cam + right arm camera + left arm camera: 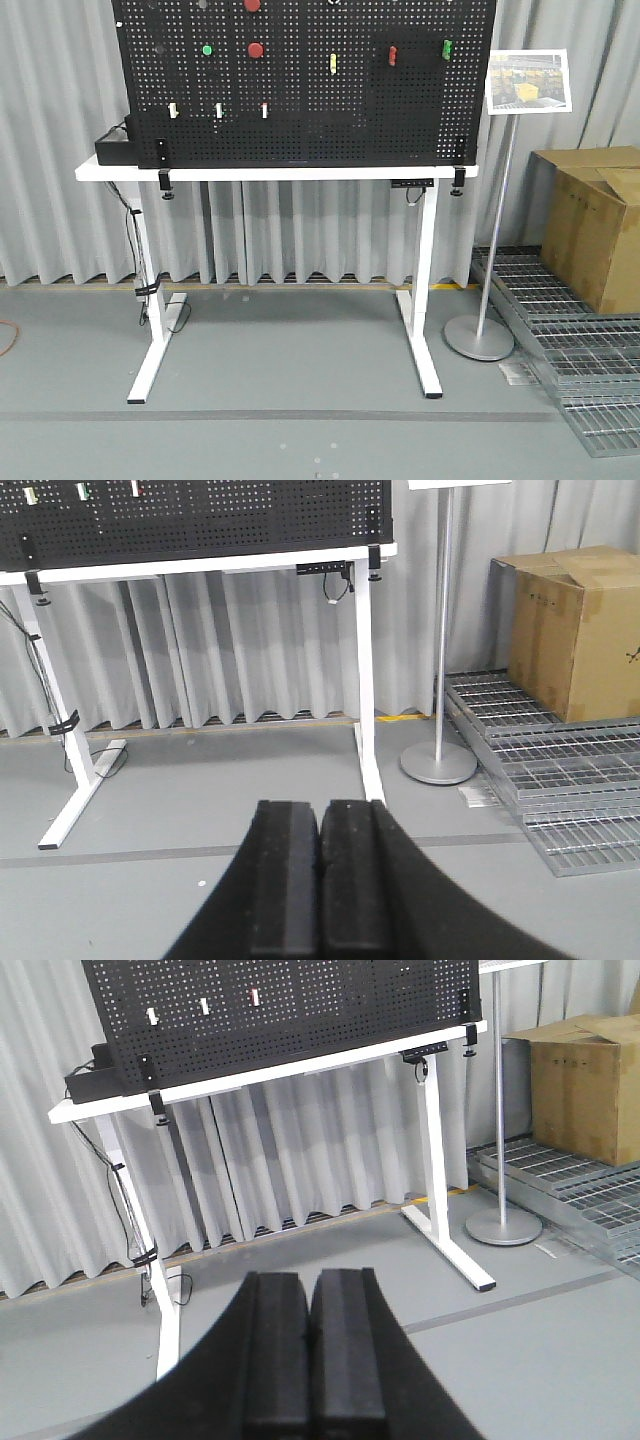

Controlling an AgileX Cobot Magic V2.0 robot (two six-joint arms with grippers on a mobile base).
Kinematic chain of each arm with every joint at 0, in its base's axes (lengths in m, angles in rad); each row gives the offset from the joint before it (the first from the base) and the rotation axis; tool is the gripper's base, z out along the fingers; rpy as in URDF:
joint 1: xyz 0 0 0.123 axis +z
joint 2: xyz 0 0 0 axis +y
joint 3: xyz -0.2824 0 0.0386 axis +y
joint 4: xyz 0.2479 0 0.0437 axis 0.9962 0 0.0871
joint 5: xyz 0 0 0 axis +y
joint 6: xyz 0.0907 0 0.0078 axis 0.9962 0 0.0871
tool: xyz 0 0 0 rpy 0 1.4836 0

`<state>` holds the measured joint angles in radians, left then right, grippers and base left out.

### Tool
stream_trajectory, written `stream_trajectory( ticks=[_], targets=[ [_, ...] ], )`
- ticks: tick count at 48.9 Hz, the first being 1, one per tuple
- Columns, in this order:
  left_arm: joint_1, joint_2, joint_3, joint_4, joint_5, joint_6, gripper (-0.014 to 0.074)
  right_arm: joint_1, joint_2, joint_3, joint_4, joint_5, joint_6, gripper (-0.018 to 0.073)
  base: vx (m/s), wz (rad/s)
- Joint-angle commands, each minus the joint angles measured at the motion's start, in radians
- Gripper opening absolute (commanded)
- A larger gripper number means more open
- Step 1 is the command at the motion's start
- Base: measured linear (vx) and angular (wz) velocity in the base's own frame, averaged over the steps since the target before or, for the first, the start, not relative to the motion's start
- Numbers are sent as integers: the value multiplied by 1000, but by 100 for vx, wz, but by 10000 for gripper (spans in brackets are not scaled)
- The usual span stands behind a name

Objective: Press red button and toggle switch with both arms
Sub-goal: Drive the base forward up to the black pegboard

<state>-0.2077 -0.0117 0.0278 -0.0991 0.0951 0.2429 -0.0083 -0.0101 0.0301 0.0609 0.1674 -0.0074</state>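
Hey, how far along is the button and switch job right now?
Nothing looks done yet. The left gripper and right gripper have their fingers shut on nothing, and both are well back from the pegboard, merely facing it. Everything is left to do: reach the board, press the red button and flip the toggle switch.

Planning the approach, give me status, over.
Both shut, empty: left pincer, right pincer. Far off on pegboard: red button, toggle switch. Only bare floor between.
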Motion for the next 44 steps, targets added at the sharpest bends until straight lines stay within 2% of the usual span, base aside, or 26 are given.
stream_trajectory(
  ticks=[1, 44],
  targets=[
    [0, -16, 33, -1, -85, -9, 2, -5, -17, 12, -3, -78, -5, -3, 0, -1],
    [0, -16, 33, -1, -85, -9, 2, -6, -17, 12, -3, -77, -5, -3, 2, 0]
  ],
)
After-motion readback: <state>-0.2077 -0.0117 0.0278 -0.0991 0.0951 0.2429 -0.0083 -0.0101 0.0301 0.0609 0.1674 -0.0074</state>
